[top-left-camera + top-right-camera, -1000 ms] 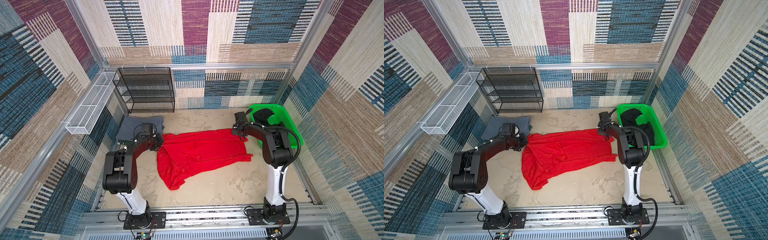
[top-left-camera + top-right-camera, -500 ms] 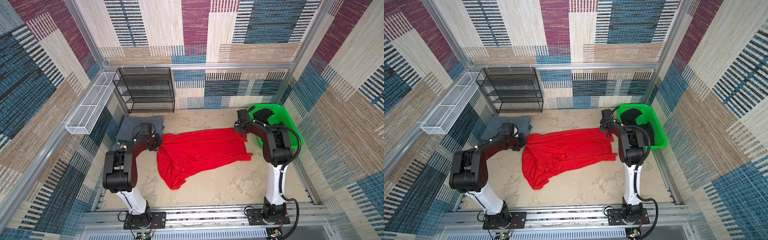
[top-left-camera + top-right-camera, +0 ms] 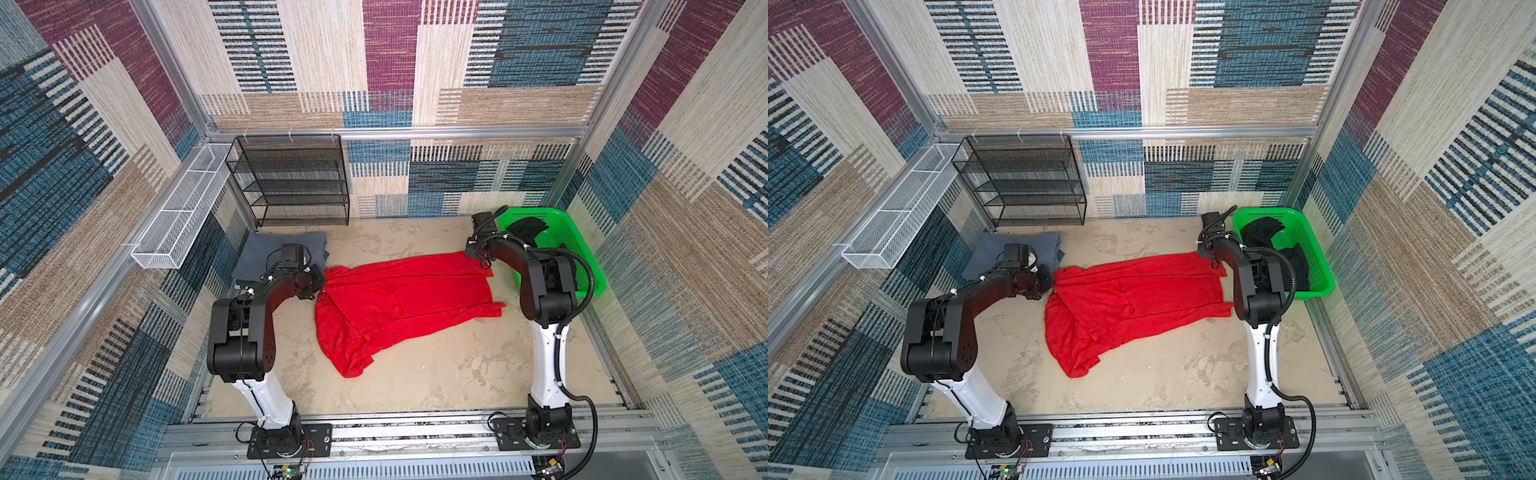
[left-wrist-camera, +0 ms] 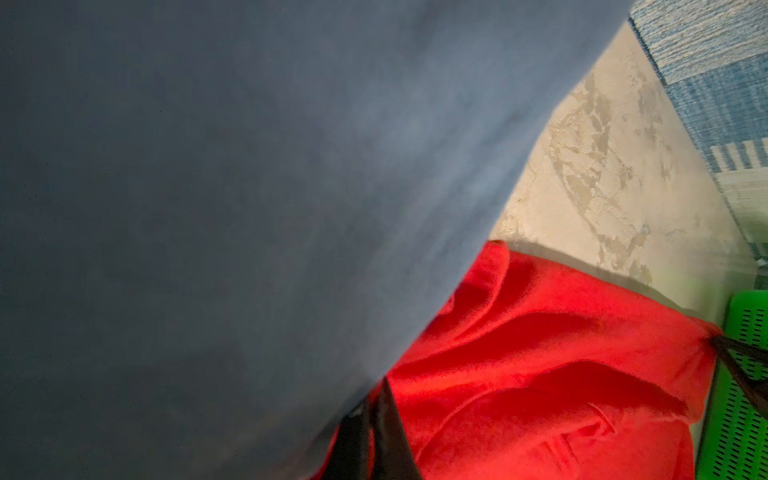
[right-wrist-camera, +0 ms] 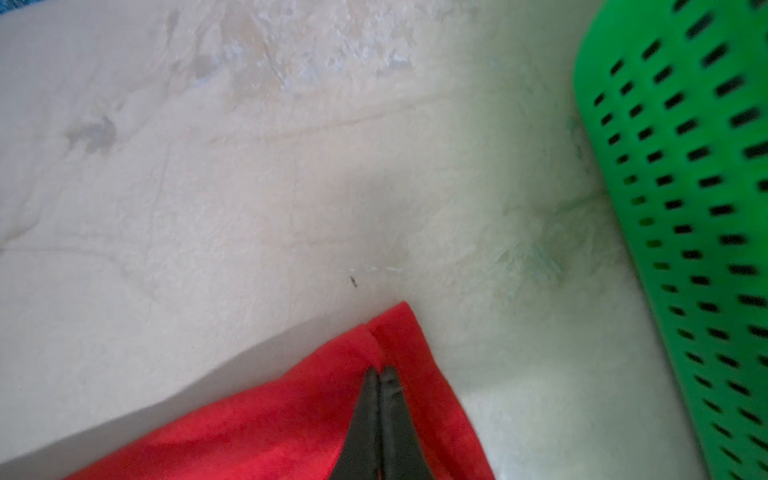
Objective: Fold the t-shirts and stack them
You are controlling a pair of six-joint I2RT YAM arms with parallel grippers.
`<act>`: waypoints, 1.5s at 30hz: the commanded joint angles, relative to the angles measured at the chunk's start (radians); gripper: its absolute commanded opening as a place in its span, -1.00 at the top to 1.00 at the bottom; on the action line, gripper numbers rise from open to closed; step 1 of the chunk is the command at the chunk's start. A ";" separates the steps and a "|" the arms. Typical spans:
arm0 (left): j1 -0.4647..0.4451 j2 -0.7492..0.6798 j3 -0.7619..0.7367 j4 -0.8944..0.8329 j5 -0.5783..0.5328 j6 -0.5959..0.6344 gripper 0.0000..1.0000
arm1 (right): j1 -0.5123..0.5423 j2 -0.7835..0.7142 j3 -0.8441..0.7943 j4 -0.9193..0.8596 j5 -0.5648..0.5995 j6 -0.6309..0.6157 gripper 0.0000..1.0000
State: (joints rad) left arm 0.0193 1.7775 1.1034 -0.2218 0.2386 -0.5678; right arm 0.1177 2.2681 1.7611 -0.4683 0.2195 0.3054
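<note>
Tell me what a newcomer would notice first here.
The bright red t-shirt sprawls across the middle of the tabletop. Its far edge is pulled between the left hand and the right hand, each pinched shut on a corner. Next comes the green basket at the right rear holding a black t-shirt, and a folded grey t-shirt at the left rear.

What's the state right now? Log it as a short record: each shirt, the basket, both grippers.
red t-shirt: spread unfolded in the middle, far edge held at both corners
grey t-shirt: folded, back left, before the wire rack
green basket: back right
black t-shirt: crumpled in the green basket
left gripper: shut on the red t-shirt's corner near the grey t-shirt
right gripper: shut on its corner near the green basket
</note>
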 commanded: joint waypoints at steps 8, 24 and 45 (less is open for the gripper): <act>0.002 0.006 0.016 -0.003 -0.013 0.014 1.00 | -0.003 -0.002 0.049 -0.011 0.043 -0.015 1.00; 0.004 0.075 0.076 -0.023 -0.028 0.027 1.00 | -0.013 0.108 0.206 -0.089 0.020 -0.025 1.00; -0.014 -0.120 0.031 -0.020 0.066 0.027 -0.35 | -0.020 -0.197 -0.099 0.030 -0.092 0.001 -0.97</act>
State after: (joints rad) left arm 0.0116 1.6852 1.1461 -0.2573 0.2684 -0.5556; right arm 0.0986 2.1387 1.7260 -0.5022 0.1661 0.2855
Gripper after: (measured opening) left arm 0.668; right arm 0.997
